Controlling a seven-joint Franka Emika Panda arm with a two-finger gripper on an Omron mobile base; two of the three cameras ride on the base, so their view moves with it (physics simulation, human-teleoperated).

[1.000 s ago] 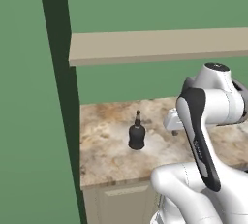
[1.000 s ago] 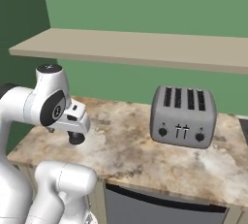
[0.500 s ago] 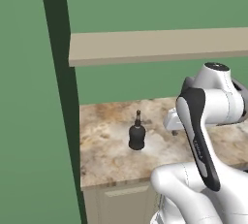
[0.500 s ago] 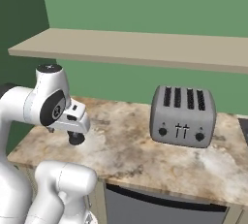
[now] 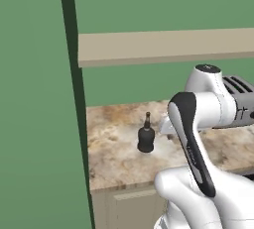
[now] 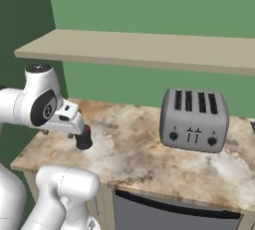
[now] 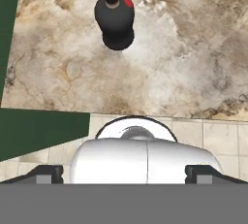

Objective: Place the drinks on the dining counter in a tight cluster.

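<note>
A squat black bottle (image 5: 146, 136) with a thin neck stands upright on a small marbled counter (image 5: 114, 159) under wall shelves. From the right side the bottle (image 6: 84, 140) is partly covered by my hand, which hovers just above and beside it. In the hand view the bottle (image 7: 115, 17) sits near the top, a red mark on its shoulder. My gripper (image 7: 125, 173) is open, its fingertips (image 7: 46, 172) far apart and holding nothing. It is well short of the bottle. The dining counter is out of view.
A silver four-slot toaster (image 6: 194, 119) stands on the right of the counter (image 6: 139, 149). Two beige shelves (image 6: 139, 50) hang above it. A dark green wall panel (image 5: 39, 124) closes off the left side. The counter's front edge (image 7: 145, 114) runs below the bottle, with tiled floor beyond.
</note>
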